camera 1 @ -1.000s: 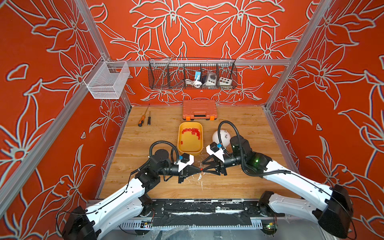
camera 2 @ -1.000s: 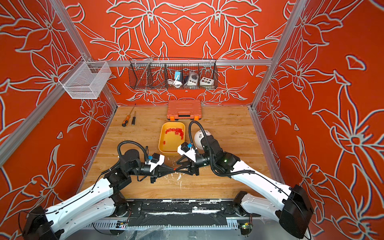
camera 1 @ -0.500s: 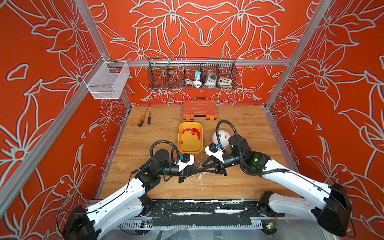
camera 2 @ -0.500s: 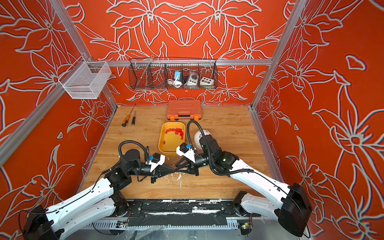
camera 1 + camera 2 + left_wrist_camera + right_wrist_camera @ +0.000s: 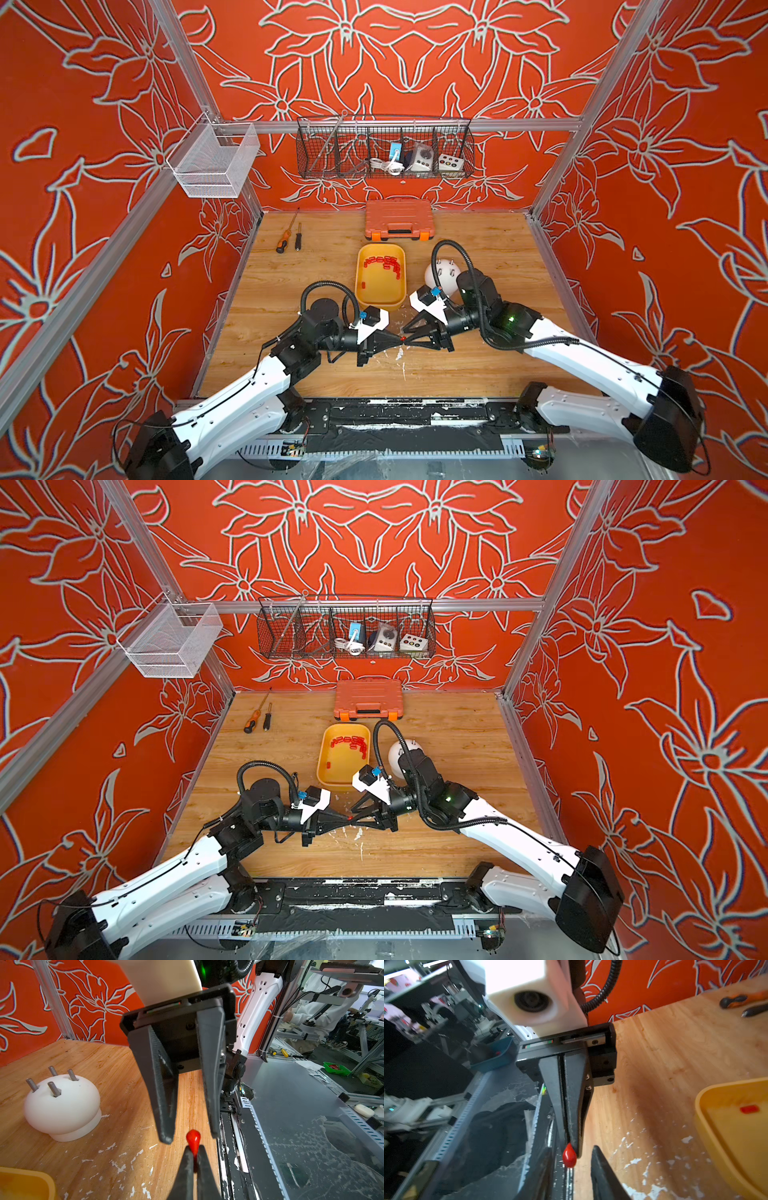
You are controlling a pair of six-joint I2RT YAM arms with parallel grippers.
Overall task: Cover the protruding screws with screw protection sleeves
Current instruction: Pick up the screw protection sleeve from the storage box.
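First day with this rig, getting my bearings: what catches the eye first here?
The two claws meeting tip to tip near the front of the table: the left claw pinches a red sleeve, and the right claw stands open around it. Behind them sits a yellow tray of loose sleeves, with a white dome bearing four bare screws beside it.

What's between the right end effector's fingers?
One red sleeve, pinched by the shut left end effector; the open right end effector straddles it. Seen in left wrist view.
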